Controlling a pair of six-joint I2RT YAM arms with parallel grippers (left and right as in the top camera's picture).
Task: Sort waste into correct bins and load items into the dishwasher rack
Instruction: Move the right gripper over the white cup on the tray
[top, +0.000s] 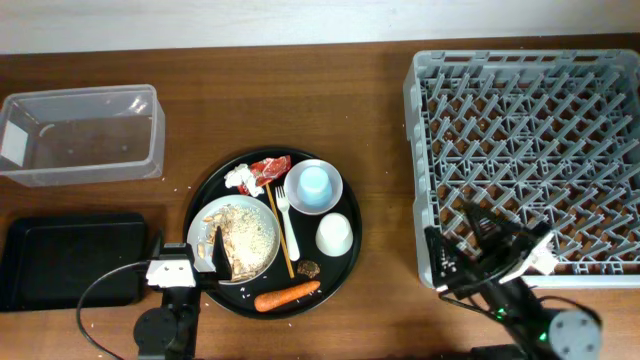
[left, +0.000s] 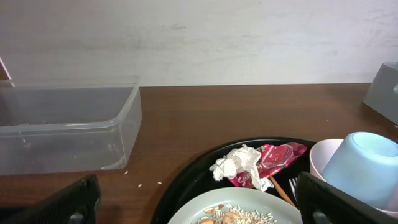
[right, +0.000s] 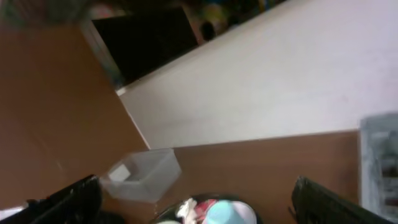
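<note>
Left claw (left: 198, 183) open at white plate (top: 203, 222) edge; right claw (right: 196, 186) open.
Sorting unstarted; a cup looks the likely first grab.

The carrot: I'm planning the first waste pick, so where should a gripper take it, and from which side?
Take the carrot around its middle, straight down from above, closing across its narrow width. It lies flat and nearly crosswise at the near edge of the round tray. A brown lump sits just behind its end nearer the rack, so stay off that end.
</note>
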